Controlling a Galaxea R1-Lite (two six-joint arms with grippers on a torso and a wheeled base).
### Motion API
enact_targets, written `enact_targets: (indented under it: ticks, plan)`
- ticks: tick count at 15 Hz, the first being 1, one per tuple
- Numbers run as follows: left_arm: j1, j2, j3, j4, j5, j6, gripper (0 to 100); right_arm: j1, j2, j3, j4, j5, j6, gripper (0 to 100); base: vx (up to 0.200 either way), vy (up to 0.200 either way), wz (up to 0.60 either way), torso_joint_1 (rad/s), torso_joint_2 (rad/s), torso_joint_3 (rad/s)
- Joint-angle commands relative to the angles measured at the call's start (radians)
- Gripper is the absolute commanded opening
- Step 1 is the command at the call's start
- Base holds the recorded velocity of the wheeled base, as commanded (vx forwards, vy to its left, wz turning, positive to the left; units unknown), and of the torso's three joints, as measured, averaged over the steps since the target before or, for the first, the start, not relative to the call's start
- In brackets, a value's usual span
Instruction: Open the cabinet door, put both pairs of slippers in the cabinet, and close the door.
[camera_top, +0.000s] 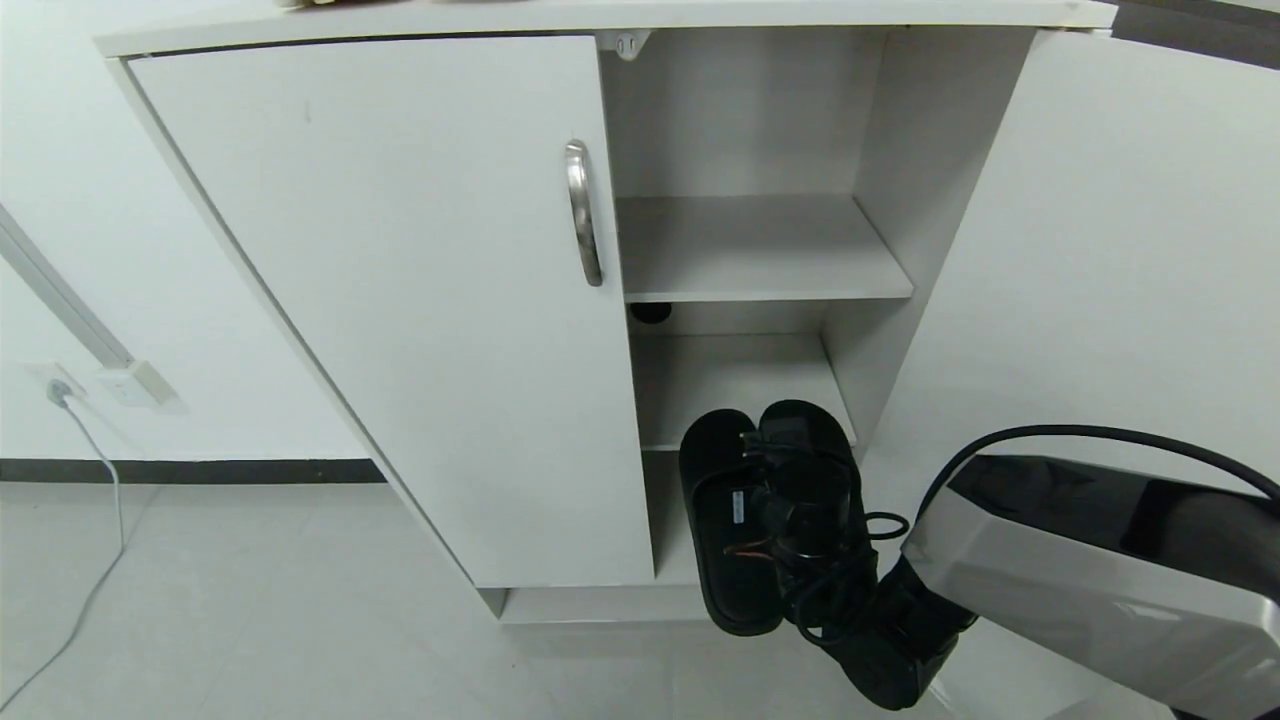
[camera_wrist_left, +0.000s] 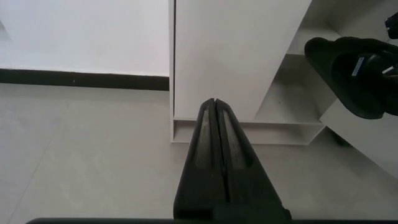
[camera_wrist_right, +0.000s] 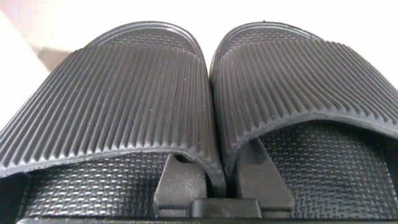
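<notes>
- Slippers (camera_top: 725, 520) clamped by adjoining straps in right gripper (camera_wrist_right: 219, 180); long axis near-to-far, lower shelf (camera_top: 735, 385) just beyond.
- Left gripper (camera_wrist_left: 214, 137) pressed closed, empty.

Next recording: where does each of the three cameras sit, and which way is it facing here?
Head view: on the robot's head, looking forward and down at the white cabinet, right door open; the right arm shows lower right, its right hand gripping the black slippers.
Left wrist view: on the left wrist, looking along the shut left hand over the floor to the cabinet's base.
Right wrist view: on the right wrist, looking along its fingers into the slippers' straps.
Shared: all three show the slippers.
</notes>
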Motion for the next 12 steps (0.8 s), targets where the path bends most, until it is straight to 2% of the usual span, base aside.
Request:
enact_targets:
  ticks: [1, 4, 10, 12]
  plan:
    - [0.0, 0.002, 0.0, 0.0, 0.0, 0.0, 0, 0.001, -0.004, 0.0, 0.0, 0.0, 0.0, 0, 0.2, 0.0, 0.0, 0.002, 0.0, -0.007]
    - [0.0, 0.002, 0.0, 0.0, 0.003, -0.002, 0, 0.0, 0.002, 0.0, 0.0, 0.002, 0.0, 0, 0.2, 0.0, 0.0, 0.005, 0.0, 0.004]
    - [0.0, 0.002, 0.0, 0.0, 0.003, -0.005, 0, -0.022, 0.028, -0.05, 0.008, 0.005, 0.007, 0, 0.0, 0.0, 0.0, 0.0, 0.0, 0.0]
    - [0.0, 0.002, 0.0, 0.0, 0.003, -0.005, 0, -0.043, 0.062, -0.126, 0.052, 0.006, 0.007, 0, 0.0, 0.0, 0.0, 0.0, 0.0, 0.0]
